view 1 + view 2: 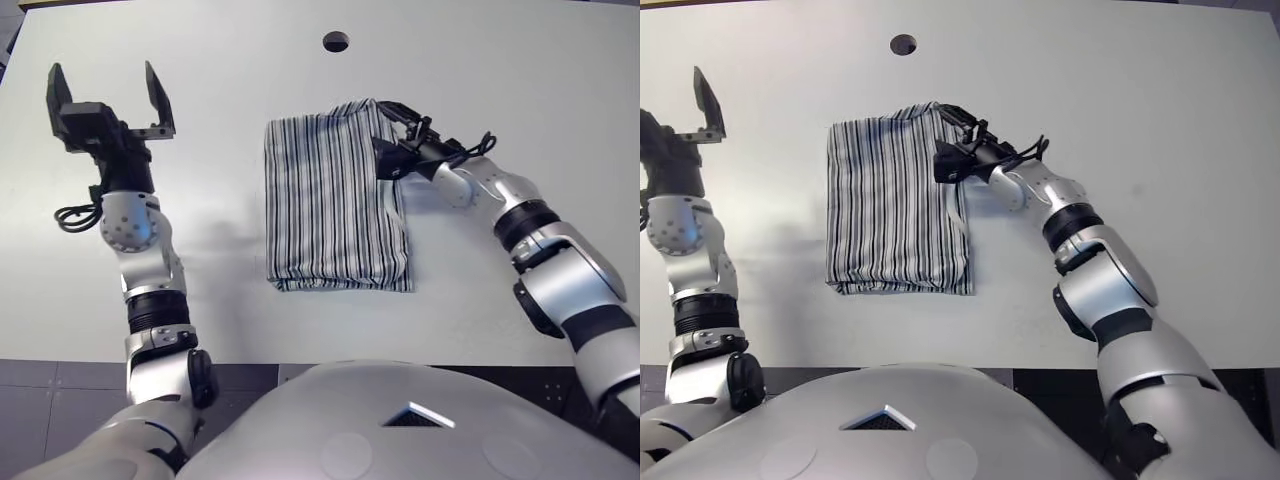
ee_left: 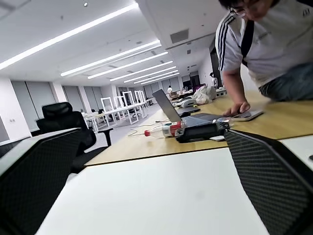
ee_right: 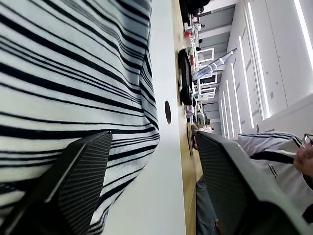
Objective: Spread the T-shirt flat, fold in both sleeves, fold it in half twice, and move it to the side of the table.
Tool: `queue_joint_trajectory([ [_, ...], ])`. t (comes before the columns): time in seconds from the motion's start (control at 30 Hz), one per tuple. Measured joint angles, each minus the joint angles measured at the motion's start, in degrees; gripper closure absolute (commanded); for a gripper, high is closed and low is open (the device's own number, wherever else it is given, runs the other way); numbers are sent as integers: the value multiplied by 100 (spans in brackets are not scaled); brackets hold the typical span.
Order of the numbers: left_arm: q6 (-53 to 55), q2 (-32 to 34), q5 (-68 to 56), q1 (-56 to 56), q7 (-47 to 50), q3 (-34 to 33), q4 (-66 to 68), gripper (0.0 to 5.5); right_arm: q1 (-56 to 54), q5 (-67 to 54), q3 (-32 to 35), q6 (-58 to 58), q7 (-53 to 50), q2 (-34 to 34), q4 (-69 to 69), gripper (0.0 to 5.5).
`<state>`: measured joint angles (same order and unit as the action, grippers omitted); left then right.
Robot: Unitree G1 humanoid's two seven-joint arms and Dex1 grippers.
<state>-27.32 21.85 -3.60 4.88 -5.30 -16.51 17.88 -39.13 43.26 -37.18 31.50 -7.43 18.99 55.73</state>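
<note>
Shirt [image 1: 335, 205]: striped, folded into a tall rectangle, lying flat near the middle of the tabletop [image 1: 520, 60]. Stripes running from near edge to far edge. Stacked layers showing along the near edge. Far right corner a little humped.

Right gripper [image 1: 386, 133]: low at the shirt's far right corner, arm reaching in from the right. Jaws released and part open. In the wrist view, one finger [image 3: 80, 181] lying over striped cloth, the other [image 3: 234, 186] apart from it, with the shirt's edge and bare tabletop in the gap.

Left gripper [image 1: 104, 72]: raised over the left part of the tabletop, well apart from the shirt. Jaws released, wide apart, pointing toward the far edge. In the wrist view, dark fingers [image 2: 34, 181] framing bare white tabletop.

Hole [image 1: 336, 42]: small, dark and round, set in the tabletop beyond the shirt's far edge, apart from the cloth.

Beyond the far edge: wooden desk [image 2: 274, 122] carrying an open laptop [image 2: 171, 105] and a bottle [image 2: 164, 130] lying on its side. Black chair [image 2: 66, 117] off to one side of it.

Stage: folded small, sitting mid-tabletop, not yet at the side.
</note>
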Motion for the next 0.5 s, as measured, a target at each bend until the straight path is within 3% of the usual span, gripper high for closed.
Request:
queue_joint_trajectory([
  [0.17, -664, 607, 1207, -186, 25, 265, -22, 12, 208, -202, 554, -40, -287, 179, -1270, 233],
  [0.3, -1341, 1266, 2216, -776, 43, 338, -185, 12, 1027, -911, 1319, 92, 6, 903, -3365, 233],
  [0.37, -1600, 1602, 2713, -1196, 33, 340, -391, 12, 1799, -1634, 1482, 212, 672, 1463, -4533, 233],
  [0.5, -1954, 2464, 3345, -2353, -694, 553, -1217, 12, 4041, -2515, 1628, 457, 2580, 3673, -6369, 233],
])
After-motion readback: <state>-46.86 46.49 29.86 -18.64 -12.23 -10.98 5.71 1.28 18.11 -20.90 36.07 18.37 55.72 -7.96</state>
